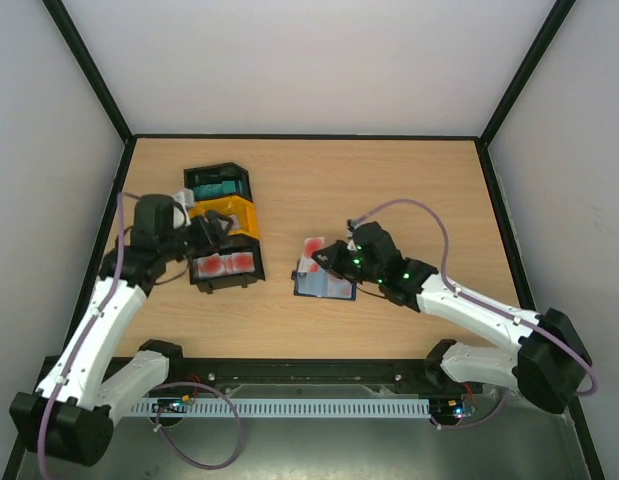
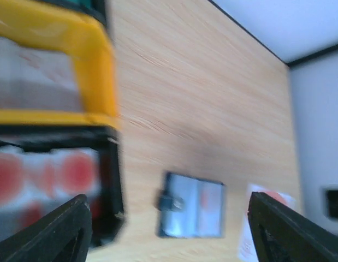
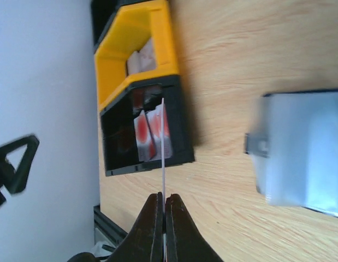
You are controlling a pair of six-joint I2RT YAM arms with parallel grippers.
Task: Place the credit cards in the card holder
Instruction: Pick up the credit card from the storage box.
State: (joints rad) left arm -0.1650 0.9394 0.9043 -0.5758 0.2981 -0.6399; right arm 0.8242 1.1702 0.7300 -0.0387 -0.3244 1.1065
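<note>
The card holder (image 1: 322, 285) lies open on the table, pale blue inside with its clasp tab on the left; it also shows in the left wrist view (image 2: 191, 213) and the right wrist view (image 3: 305, 153). My right gripper (image 1: 334, 258) is shut on a red-and-white credit card (image 1: 314, 250), held high above the holder and seen edge-on in its wrist view (image 3: 164, 147). More red-and-white credit cards (image 1: 225, 265) lie in a black tray (image 1: 229, 283). My left gripper (image 1: 211, 235) hovers over the yellow tray, open and empty, in a blurred view (image 2: 170, 207).
A yellow tray (image 1: 234, 217) with pale cards sits behind the black tray, and a black tray with teal contents (image 1: 217, 185) sits behind that. Black frame rails border the table on the left, right and back.
</note>
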